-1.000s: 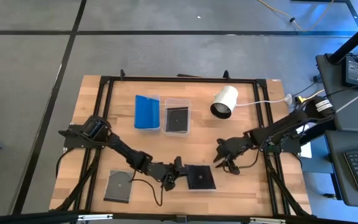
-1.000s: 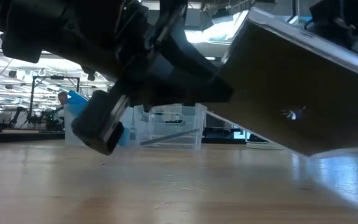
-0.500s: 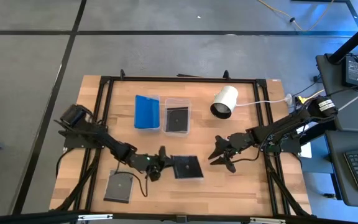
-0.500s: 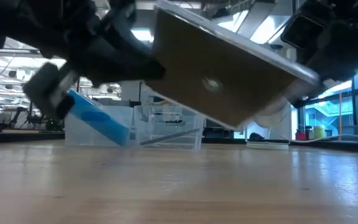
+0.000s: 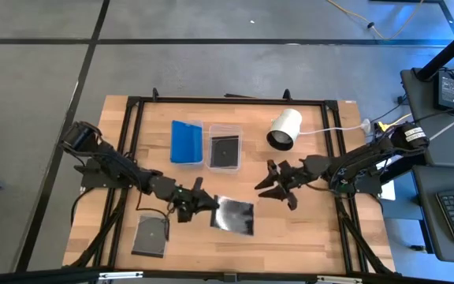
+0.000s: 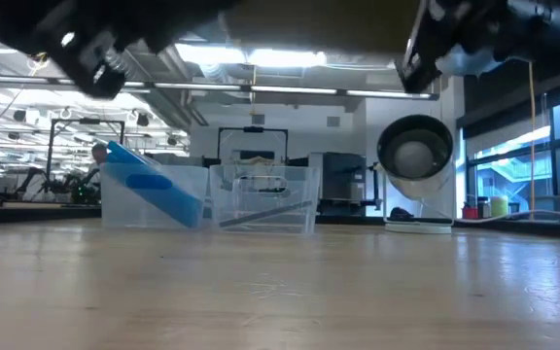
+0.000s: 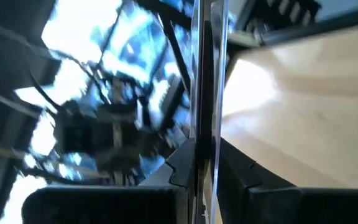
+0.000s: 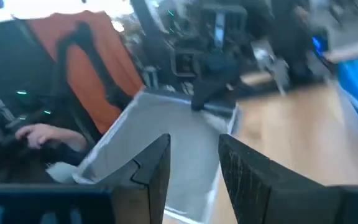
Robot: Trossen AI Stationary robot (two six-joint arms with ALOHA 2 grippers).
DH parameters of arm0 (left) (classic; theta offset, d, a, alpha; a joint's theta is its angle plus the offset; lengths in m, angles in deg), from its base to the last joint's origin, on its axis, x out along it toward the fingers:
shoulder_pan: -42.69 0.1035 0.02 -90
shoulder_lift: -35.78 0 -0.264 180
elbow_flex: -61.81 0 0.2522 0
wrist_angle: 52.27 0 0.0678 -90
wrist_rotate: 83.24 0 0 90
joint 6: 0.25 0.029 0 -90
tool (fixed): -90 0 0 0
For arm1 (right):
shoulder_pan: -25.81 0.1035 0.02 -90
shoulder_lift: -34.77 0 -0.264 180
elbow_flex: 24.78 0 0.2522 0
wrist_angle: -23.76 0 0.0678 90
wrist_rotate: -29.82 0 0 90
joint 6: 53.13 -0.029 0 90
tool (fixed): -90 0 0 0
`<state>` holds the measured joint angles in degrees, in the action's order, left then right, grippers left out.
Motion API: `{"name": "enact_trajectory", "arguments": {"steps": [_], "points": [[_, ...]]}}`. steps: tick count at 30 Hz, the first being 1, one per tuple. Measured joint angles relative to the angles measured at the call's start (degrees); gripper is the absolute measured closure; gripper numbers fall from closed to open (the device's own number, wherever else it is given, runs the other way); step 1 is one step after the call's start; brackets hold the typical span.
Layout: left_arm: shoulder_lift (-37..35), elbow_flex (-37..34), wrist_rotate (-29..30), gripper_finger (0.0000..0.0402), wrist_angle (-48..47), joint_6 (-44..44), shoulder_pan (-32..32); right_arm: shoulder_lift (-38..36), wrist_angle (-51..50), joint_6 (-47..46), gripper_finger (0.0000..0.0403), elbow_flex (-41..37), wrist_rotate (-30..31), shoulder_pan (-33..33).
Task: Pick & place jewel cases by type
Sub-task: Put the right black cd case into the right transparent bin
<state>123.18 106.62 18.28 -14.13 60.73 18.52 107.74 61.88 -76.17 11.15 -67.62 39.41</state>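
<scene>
My left gripper [image 5: 201,204] is shut on a dark jewel case [image 5: 235,215], which it holds above the table's near middle. My right gripper [image 5: 268,188] stands open just right of that case and touches nothing. Its wrist view looks between its fingers [image 8: 151,168] at the held case [image 8: 166,143]. A second dark jewel case [image 5: 151,234] lies flat on the table at the near left. A blue jewel case [image 5: 185,142] leans in the left clear tub [image 6: 154,194]. Another dark case [image 5: 225,150] lies in the right tub [image 6: 265,199]. My left gripper pinches the dark case between its two fingers [image 7: 180,174] at the edge toward the table's left [image 7: 205,143]. The fingers lie about level and come from the table's left. The case is lifted clear of the table and tilted, and it juts out toward the right beyond the fingers.
A white cylinder with a dark end [image 5: 284,128] lies at the far right of the table, with a cable running to the right edge. A black frame [image 5: 235,100] borders the wooden top. Bare wood lies between the tubs and the near edge.
My left gripper has lifted the dark case off the table and carried it up and toward the table's left; the case now hangs clear. My right gripper has risen, tipped up to about level, and shifted a little toward the far left.
</scene>
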Motion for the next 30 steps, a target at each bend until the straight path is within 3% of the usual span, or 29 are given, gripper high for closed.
{"name": "enact_trajectory", "arguments": {"steps": [3,7,11,13,18,21,30], "points": [[-1.4,0.0,-4.9,0.0363,4.5,2.4,1.6,0.0,1.8,5.6,0.0263,1.3,-3.9,-0.1],[-4.7,0.0,-12.0,0.0365,7.3,3.1,4.8,0.0,1.8,22.4,0.0263,3.5,-11.2,-0.1],[-8.0,0.0,-21.3,0.0369,7.2,-2.9,9.8,0.0,1.9,35.7,0.0263,4.5,-16.1,0.0],[-9.1,0.0,-27.3,0.0369,7.2,-6.6,12.8,0.0,1.0,38.4,0.0263,4.5,-14.7,0.0],[-9.5,0.0,-38.4,0.0366,7.1,-14.3,20.2,0.0,-2.8,38.7,0.0263,4.5,-2.8,0.2],[-9.2,0.0,-43.0,0.0369,7.0,-17.0,24.0,0.0,-3.1,38.7,0.0263,4.5,-1.4,1.1],[-9.2,0.0,-44.2,0.0362,7.3,-20.5,27.5,0.0,-3.2,38.6,0.0263,4.5,-4.3,3.1]]}}
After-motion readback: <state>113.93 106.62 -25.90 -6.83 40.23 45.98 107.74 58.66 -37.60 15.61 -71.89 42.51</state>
